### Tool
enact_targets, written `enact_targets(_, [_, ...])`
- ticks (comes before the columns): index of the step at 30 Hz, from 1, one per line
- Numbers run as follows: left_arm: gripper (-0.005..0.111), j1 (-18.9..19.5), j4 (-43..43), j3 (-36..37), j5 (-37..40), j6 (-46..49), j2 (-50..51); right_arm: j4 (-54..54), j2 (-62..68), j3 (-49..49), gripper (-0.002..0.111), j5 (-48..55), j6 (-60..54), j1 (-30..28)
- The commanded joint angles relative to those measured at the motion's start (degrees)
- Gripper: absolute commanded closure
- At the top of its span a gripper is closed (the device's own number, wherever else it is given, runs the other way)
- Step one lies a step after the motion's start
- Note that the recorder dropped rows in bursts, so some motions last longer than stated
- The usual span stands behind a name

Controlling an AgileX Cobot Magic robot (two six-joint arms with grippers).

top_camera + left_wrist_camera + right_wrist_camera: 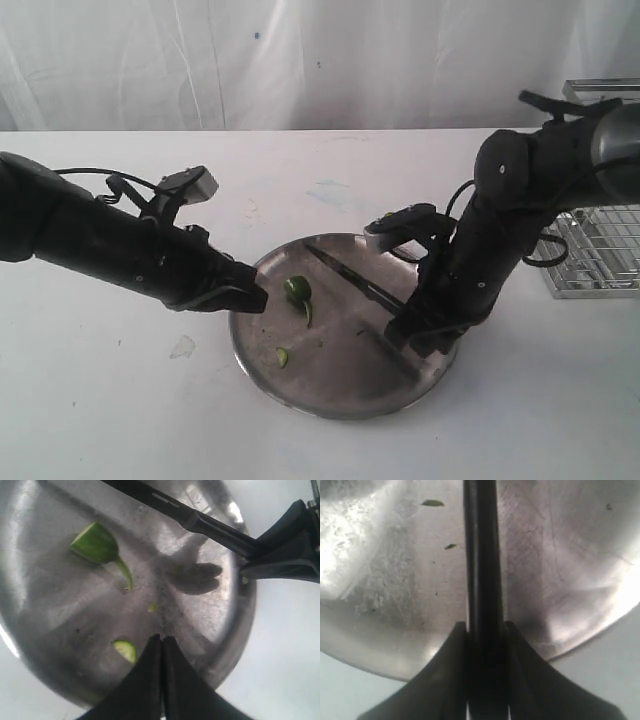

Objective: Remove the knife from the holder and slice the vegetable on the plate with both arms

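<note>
Right gripper [418,335] is clamped on the knife [352,278] by its black handle, jaws tight on both sides of it in the right wrist view [482,635]; blade points out over the plate [300,395] toward its far rim, tip up-left in the exterior view. Knife [200,522] sits above the plate surface, well apart from the vegetable [297,290]; can't tell if the blade touches the steel. Left gripper [258,298] has its fingers pressed together with nothing between them [161,642], tip over the plate's left rim, just beside the vegetable but not touching it. Plate contents: the vegetable [97,545], dark green wedge with thin curved stem, lying left of centre; one small round green slice [282,356] nearer the front-left rim, close to the left fingertips in the left wrist view [125,650]; a few tiny green flecks [432,503] scattered on the steel. Holder [598,250] stands on the white table [120,420] at far right, behind the right arm [500,220], partly hidden by it; contents can't be seen. Left arm [90,240] comes in low from the left edge. Small pale scrap [182,347] lies on the table left of the plate. White curtain [300,60] behind.
</note>
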Motion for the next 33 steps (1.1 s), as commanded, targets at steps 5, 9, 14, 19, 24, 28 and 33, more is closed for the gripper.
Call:
enact_targets(5, [0.084, -10.82, -16.47, -1.44, -12.61, 16.81, 2.91, -8.51, -8.41, -0.61, 0.108, 0.33, 10.12, -0.66])
enact_targets(9, [0.061, -15.41, -18.18, -2.89, -25.69, 14.26, 3.17, -17.46, -8.67, -0.61, 0.108, 0.05, 20.69, -2.72])
enact_targets(14, [0.042, -17.01, -19.24, -3.03, -28.08, 7.46, 5.11, -14.52, -8.67, -0.61, 0.108, -2.70, 20.55, -3.11])
enact_targets(19, [0.044, -17.42, -19.71, -5.95, -32.92, -1.17, 8.82, -11.40, -8.67, -0.49, 0.108, -1.94, 20.20, -3.11])
enact_targets(24, [0.045, -17.42, -19.71, -9.28, -36.67, -1.31, 11.11, -11.40, -8.67, -0.49, 0.108, -0.37, 20.15, -3.11])
enact_targets(28, [0.045, -17.42, -19.71, -11.23, -38.09, -0.72, 12.89, -11.40, -8.67, -0.49, 0.108, -0.47, 20.15, -3.11])
enact_targets(33, [0.045, -17.42, -19.71, -13.53, -37.64, -0.68, 15.90, -10.27, -8.67, -0.49, 0.108, -0.47, 20.06, -3.11])
